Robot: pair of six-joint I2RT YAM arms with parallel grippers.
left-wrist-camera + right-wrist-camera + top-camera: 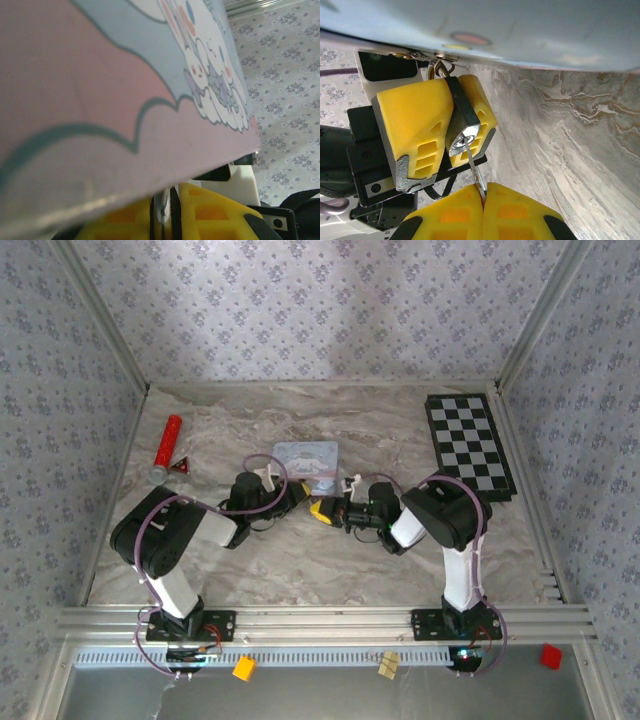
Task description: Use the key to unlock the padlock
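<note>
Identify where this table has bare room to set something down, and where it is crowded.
Free: table between the arm bases; between red cylinder and pale blue tin; between tin and checkerboard. Crowded: on the tin's near side, where left gripper and right gripper meet at the padlock.

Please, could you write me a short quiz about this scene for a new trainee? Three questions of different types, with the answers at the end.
1. True or false: the padlock lies free on the table.
2. Which gripper holds the key? A) the left one B) the right one C) neither
3. In a few words: where is the tip of the key?

Key
1. False. The left gripper clamps the padlock above the table.
2. B. The right gripper is shut on the key.
3. At the keyhole in the padlock's silvery end. How deep it sits cannot be told.
</note>
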